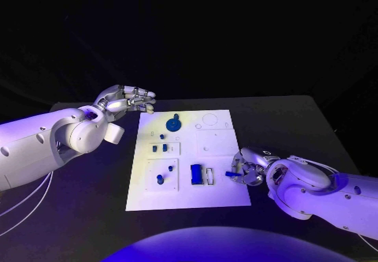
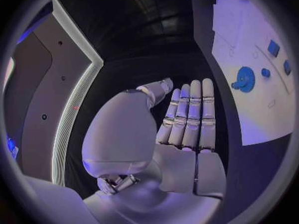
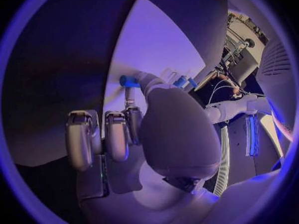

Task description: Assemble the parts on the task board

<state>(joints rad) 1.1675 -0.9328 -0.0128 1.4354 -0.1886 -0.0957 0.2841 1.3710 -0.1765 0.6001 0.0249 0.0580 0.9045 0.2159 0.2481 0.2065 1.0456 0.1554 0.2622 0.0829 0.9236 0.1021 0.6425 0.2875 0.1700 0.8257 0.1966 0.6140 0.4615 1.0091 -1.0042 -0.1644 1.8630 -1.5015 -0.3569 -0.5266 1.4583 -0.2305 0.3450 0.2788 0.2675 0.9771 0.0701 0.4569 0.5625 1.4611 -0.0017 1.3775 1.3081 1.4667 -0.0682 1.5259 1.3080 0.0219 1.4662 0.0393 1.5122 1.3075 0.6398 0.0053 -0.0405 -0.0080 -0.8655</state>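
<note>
Right hand (image 1: 250, 168): at the right edge of the task board (image 1: 220, 164), fingers drawn together on a small blue peg (image 1: 232, 174), pinched at its tip; the right wrist view shows the same peg (image 3: 129, 80) projecting from the fingertips above the white plate. The peg is held over the board's lower right area, just beside an empty outlined slot (image 1: 210, 175) and near a blue rectangular block (image 1: 196, 173) that sits on the board; not yet seated, as far as can be judged. Other parts on the board: a blue gear (image 1: 173, 123) at the upper left, with a small stud (image 1: 162, 136) below it; two small blue pieces (image 1: 160, 148) in a framed recess at mid-left; two more round pieces (image 1: 163, 177) in the framed recess at lower left. Whether these are fully seated or only lying there cannot be told. Unfilled features: a circular outline (image 1: 210, 118) at the upper right and faint markings below it, apparently still awaiting parts. Judgement: assembly partly done, left side populated, right side largely outstanding. Left hand (image 1: 126, 100): raised off the board's upper left corner, holding nothing; the left wrist view shows its fingers (image 2: 190, 114) extended straight and side by side. Surface (image 1: 291, 125): black, carrying the board at its middle.
</note>
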